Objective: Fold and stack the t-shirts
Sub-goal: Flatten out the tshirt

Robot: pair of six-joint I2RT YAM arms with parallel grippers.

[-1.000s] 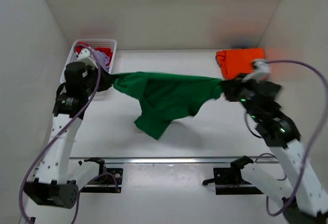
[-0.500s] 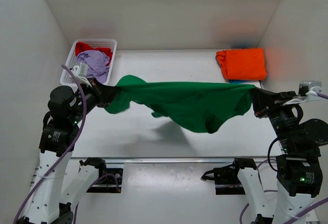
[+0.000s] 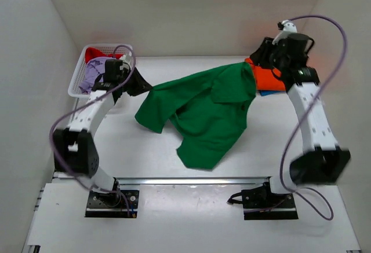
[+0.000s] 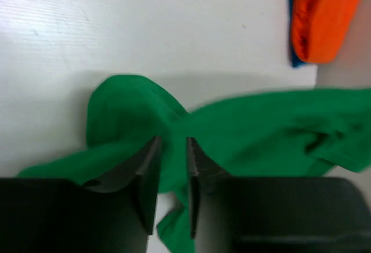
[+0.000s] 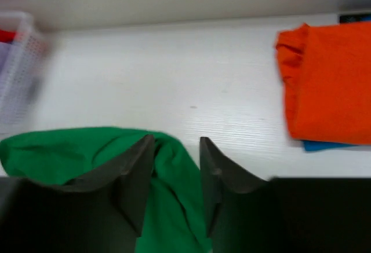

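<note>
Soft cloth shirts on a smooth white tabletop (image 3: 145, 149).
The green t-shirt (image 3: 203, 114) is soft, matt cloth, floppy and full of wrinkles. The orange t-shirt (image 5: 327, 85) is matt cloth too, and so is the blue t-shirt (image 5: 324, 145). The basket (image 3: 78, 76) is white plastic with little holes all over. The lavender t-shirt (image 3: 93, 73) and red t-shirt (image 3: 95, 52) look soft and crumpled. The tabletop is a bit shiny with faint fine lines. The robot arms (image 3: 310, 111) look like hard, smooth white plastic. The left gripper (image 4: 172, 143) has dark, matt jaws with tiny ridges. The rail (image 3: 185, 179) is shiny grey metal.

A robotics lab cell: white walls (image 3: 174, 10) box in a table (image 3: 127, 143) carrying 2 bolted arms (image 3: 87, 114).
</note>
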